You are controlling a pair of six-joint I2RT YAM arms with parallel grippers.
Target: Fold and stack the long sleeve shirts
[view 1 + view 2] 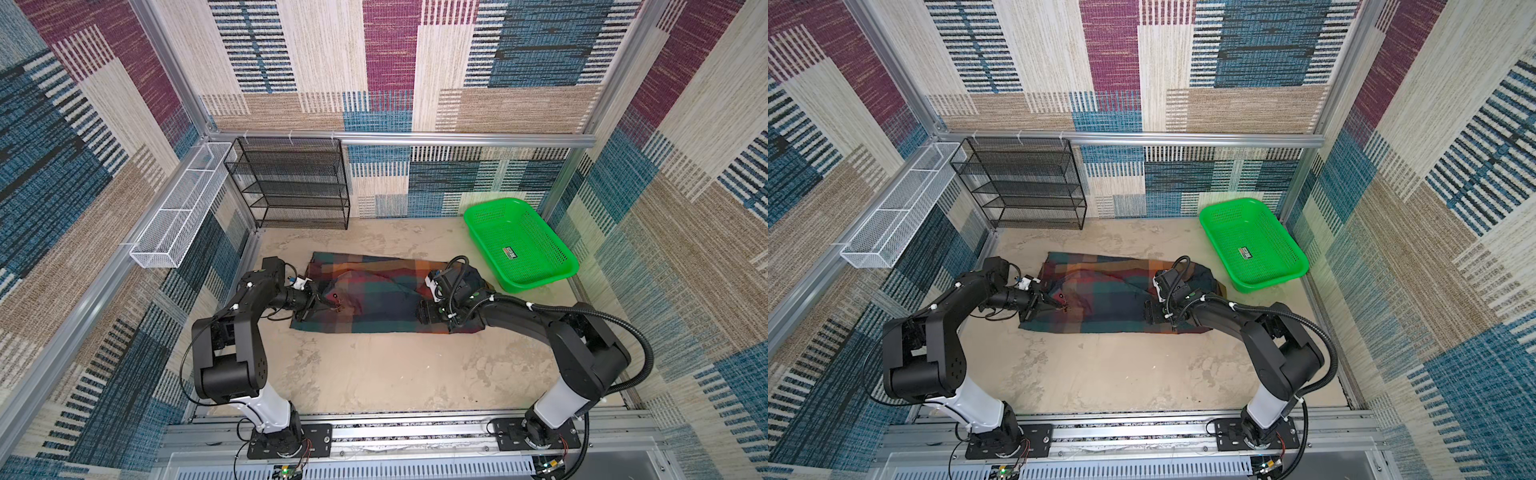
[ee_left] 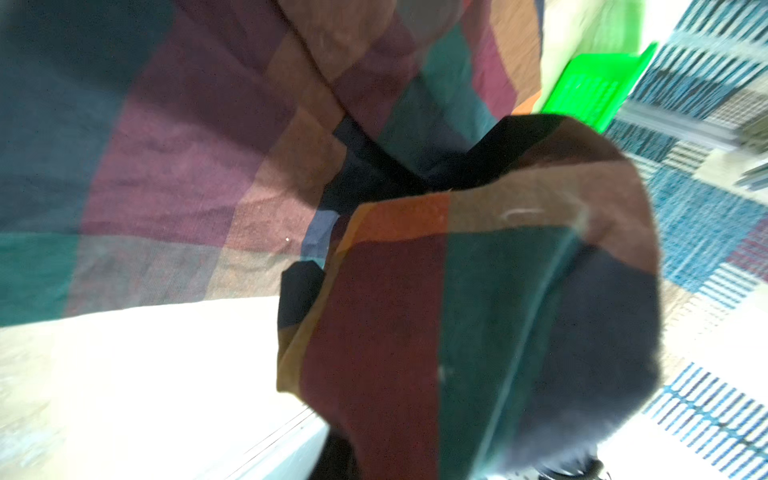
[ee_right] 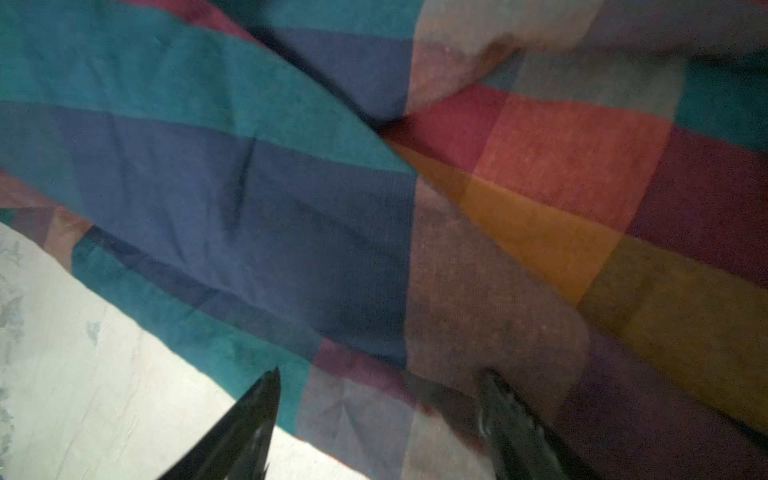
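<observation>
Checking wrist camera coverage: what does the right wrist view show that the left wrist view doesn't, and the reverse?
Only right wrist: the right gripper, jaws apart over the shirt edge. Only left wrist: the green basket, the patterned wall, and a bunched fold of shirt close to the lens. Both: the plaid shirt and the pale table.

A green plastic basket [image 1: 528, 232] sits at the far right of the mottled beige surface [image 1: 374, 365]; a black mesh shelf rack [image 1: 291, 183] stands at the back left, against the wall — beside it, a long white wire tray [image 1: 183, 208] hangs on the side rail.
</observation>
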